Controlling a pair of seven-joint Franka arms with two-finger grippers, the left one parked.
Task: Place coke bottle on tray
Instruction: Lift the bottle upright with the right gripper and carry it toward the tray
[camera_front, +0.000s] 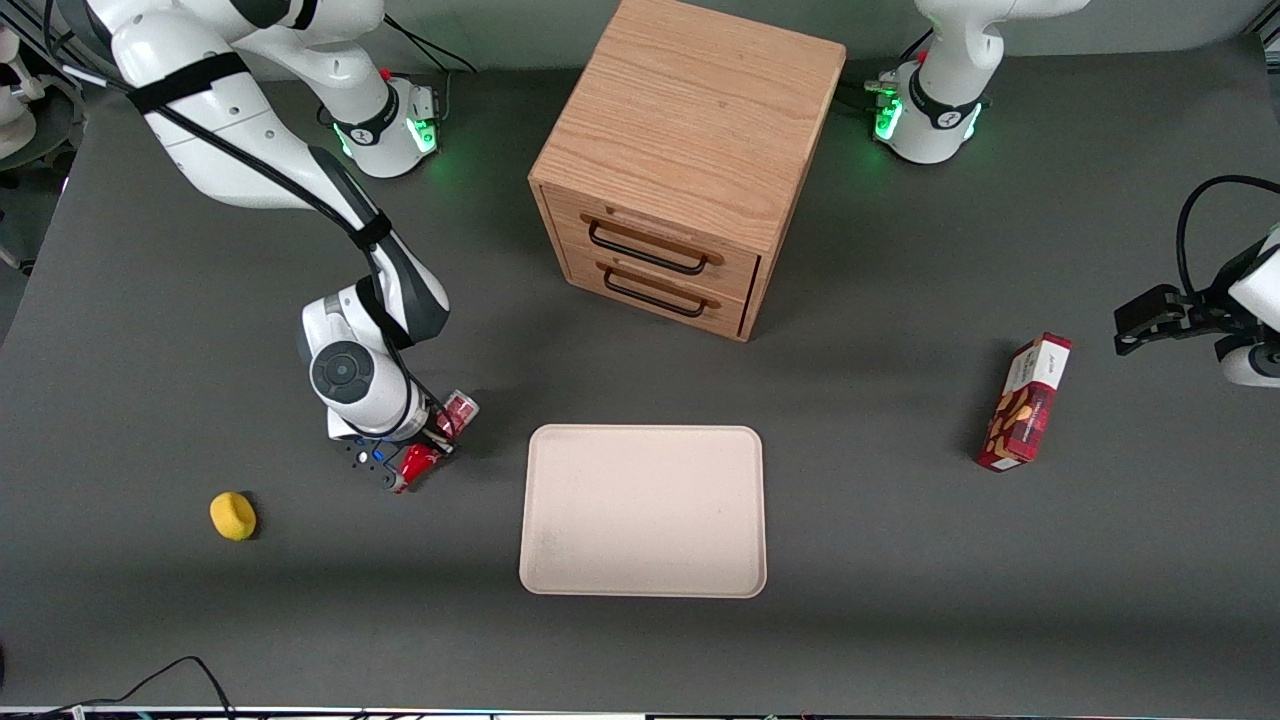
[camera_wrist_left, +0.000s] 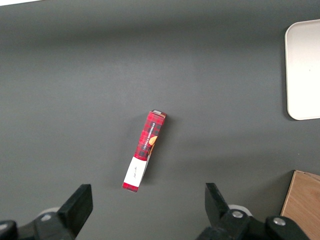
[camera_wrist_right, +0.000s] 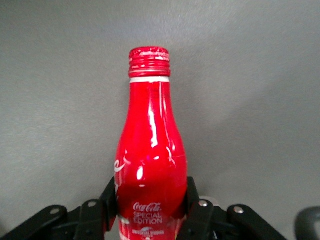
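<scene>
The coke bottle, slim and red with white lettering and a red cap, is held tilted in my gripper just above the table. In the right wrist view the gripper is shut on the bottle, and the black fingers press both sides of its lower body. The cap points away from the wrist. The beige tray lies flat beside the bottle, toward the parked arm's end, with nothing on it. Its edge also shows in the left wrist view.
A wooden two-drawer cabinet stands farther from the front camera than the tray. A red snack box stands toward the parked arm's end. A yellow lump lies toward the working arm's end, nearer the camera than the gripper.
</scene>
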